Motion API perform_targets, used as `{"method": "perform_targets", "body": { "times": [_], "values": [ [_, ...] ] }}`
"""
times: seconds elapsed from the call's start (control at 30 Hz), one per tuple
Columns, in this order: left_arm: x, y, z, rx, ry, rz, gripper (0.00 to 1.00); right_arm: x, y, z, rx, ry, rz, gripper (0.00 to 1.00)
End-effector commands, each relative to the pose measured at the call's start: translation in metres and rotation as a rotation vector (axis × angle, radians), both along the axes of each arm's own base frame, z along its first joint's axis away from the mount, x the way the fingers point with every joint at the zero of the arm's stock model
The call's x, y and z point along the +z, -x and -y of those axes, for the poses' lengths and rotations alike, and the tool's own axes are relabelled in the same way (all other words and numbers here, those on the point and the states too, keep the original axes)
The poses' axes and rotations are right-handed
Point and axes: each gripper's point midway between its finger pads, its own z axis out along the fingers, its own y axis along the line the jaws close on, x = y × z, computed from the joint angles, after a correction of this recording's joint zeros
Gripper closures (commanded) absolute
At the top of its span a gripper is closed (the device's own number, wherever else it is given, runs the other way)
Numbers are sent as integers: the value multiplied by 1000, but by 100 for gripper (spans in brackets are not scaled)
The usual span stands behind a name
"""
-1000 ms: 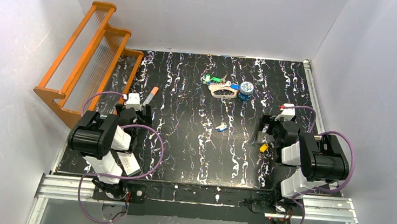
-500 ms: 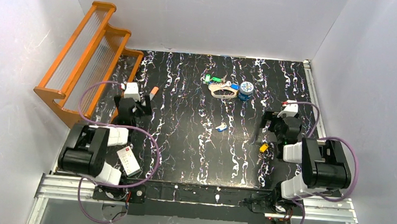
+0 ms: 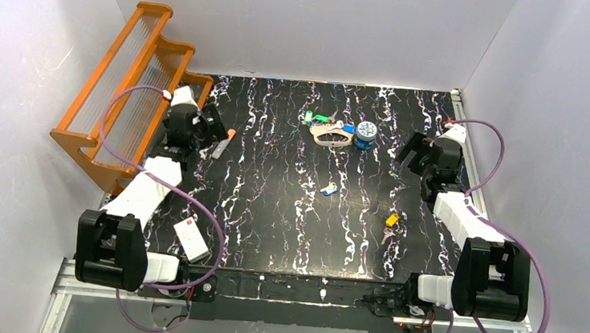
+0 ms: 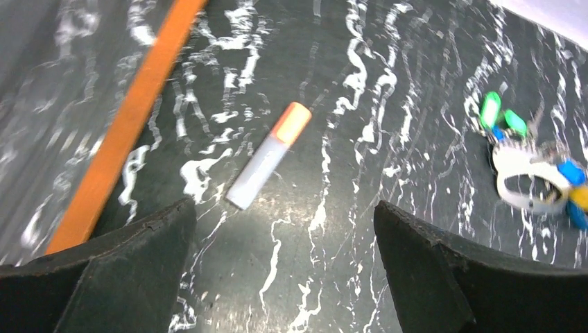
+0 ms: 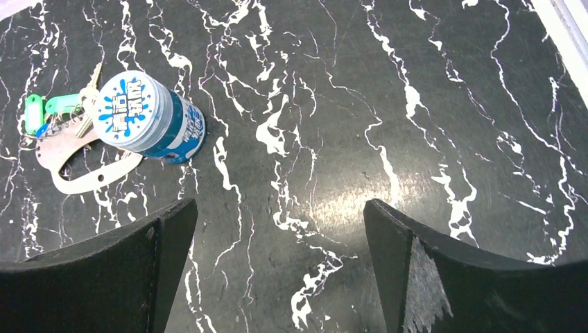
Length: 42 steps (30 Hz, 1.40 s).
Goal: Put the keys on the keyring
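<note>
The keyring [image 3: 331, 136] lies far centre on the table [image 3: 271, 221], with green keys [image 3: 314, 118] bunched at its far-left end and a blue tin [image 3: 365, 134] just beside its right end. A blue key [image 3: 328, 189] and a yellow key [image 3: 391, 220] lie loose, nearer. The left jaws gape empty near an orange-tipped tube [image 3: 224, 143], beside the orange rack [image 3: 134, 80]. The right jaws gape empty, right of the tin.

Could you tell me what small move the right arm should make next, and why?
Probably draw the open, empty right gripper back toward the small yellow-headed metal key. It lies loose on the black marbled table, apart from the pale cream oval keyring, and nearer this arm than the loose blue-headed key.
</note>
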Motion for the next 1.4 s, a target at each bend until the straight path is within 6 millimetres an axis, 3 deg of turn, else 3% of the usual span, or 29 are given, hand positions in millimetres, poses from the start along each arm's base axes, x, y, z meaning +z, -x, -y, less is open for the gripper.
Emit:
{"method": "perform_targets", "body": {
  "times": [0.0, 0.07, 0.23, 0.33, 0.4, 0.57, 0.77, 0.93, 1.1, 1.27, 1.37],
  "values": [
    [-1, 39, -52, 354, -62, -225, 2, 18, 8, 8, -85, -41, -60, 1],
    [3, 40, -54, 349, -82, -239, 2, 19, 10, 17, -142, -36, -72, 1],
    [8, 31, -27, 187, -16, -240, 2, 16, 19, 32, -282, -53, -143, 1],
    [19, 35, -37, 299, 8, -230, 2, 7, 32, 45, -402, -63, -206, 1],
    [33, 41, -49, 392, 21, -202, 2, 6, 31, 37, -341, -67, -211, 1],
    [52, 31, -39, 273, -14, -182, 2, 8, 22, 8, -165, -123, -176, 1],
    [26, 32, -23, 182, 3, -265, 2, -1, 12, -15, -37, -167, -210, 1],
    [-13, 39, 2, 119, 85, -332, 2, -2, 4, -42, 121, -189, -222, 1],
    [-34, 44, 34, 66, 175, -334, 2, 10, -5, -80, 259, -111, -208, 1],
    [-49, 46, 77, 14, 205, -340, 2, 31, -16, -150, 443, -57, -179, 1],
    [-56, 45, 95, 3, 225, -353, 2, 31, -24, -191, 513, 22, -169, 1]
  ]
}}
